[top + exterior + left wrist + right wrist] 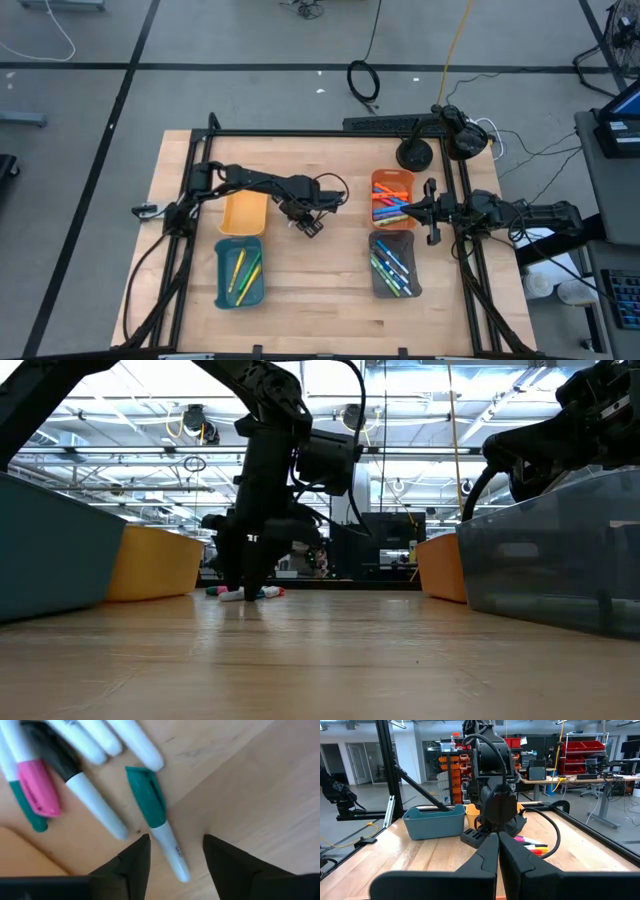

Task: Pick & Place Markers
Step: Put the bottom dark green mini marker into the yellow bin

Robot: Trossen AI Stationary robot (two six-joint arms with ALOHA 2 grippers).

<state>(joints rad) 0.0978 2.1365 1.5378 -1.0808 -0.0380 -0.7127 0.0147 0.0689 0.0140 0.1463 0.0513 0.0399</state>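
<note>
My left gripper [172,851] stands part open, fingers astride a green-capped marker [159,822] on the table [250,795], not touching it. The marker lies flat, its white end between my fingers and its cap pointing away. My right gripper [498,851] is shut, empty.

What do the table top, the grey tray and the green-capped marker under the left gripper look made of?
Table top: pale wood, matt, going by its visible grain and plank lines. Grey tray: probably translucent plastic, since the background shows dimly through its wall. Green-capped marker, between the open fingers of the left gripper: smooth white barrel and ridged cap, likely plastic.
</note>
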